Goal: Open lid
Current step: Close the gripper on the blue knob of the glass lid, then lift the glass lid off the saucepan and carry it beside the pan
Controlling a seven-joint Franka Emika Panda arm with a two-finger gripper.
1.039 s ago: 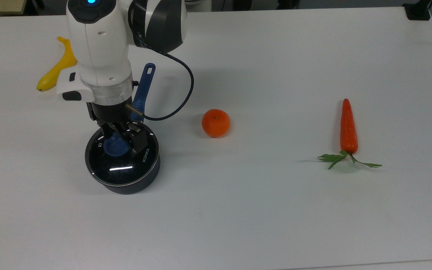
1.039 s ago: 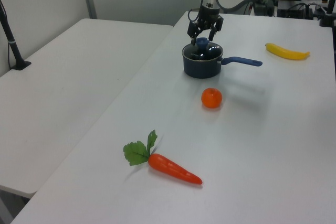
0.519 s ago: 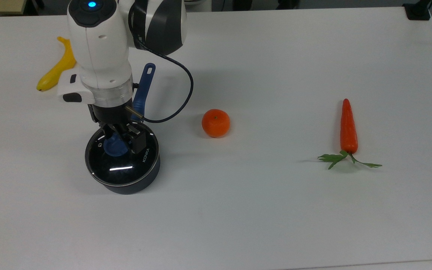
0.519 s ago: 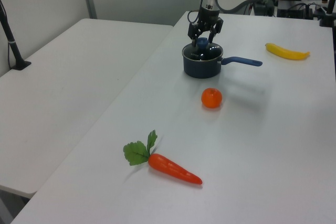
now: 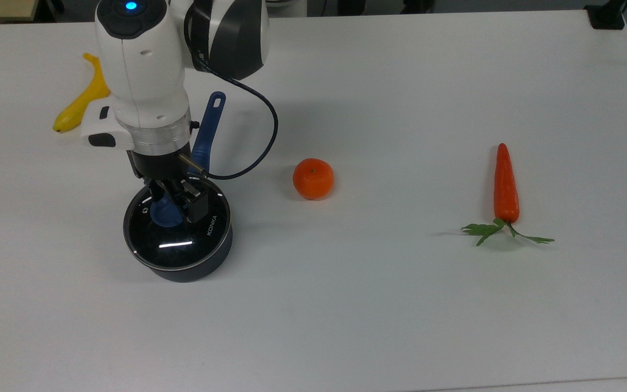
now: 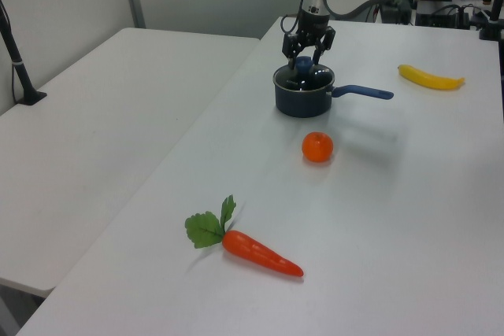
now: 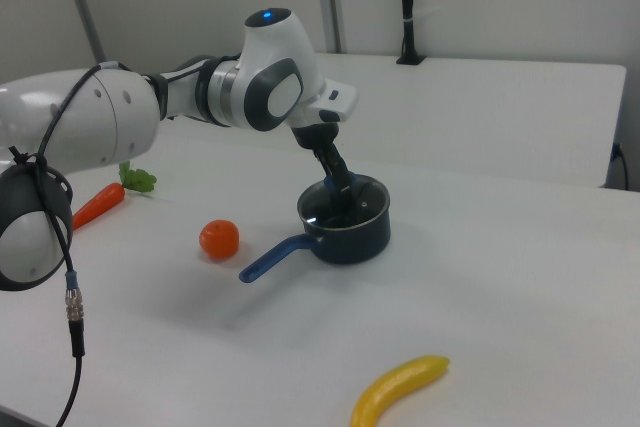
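Note:
The round glass lid (image 5: 178,246) with "KONKA" lettering sits flat on the dark saucepan (image 5: 196,269) at the top view's left. Its blue knob (image 5: 162,214) stands at the centre. My gripper (image 5: 175,202) points straight down over the lid, one finger on each side of the knob but not yet pressed against it. In the left view the gripper (image 6: 304,51) is at the knob on the saucepan (image 6: 302,101). In the right view the gripper (image 7: 344,191) reaches down to the knob on the lid. The pan's long blue handle (image 5: 208,128) points away behind the arm.
A yellow banana (image 5: 81,102) lies beyond the pan at the top view's far left. An orange tangerine (image 5: 313,178) sits to the pan's right. A carrot (image 5: 505,185) with green leaves lies far right. A black cable (image 5: 267,130) loops from the wrist.
The fingers have drawn inward around the blue knob, and the wrist has shifted slightly. The lid and pan have not moved.

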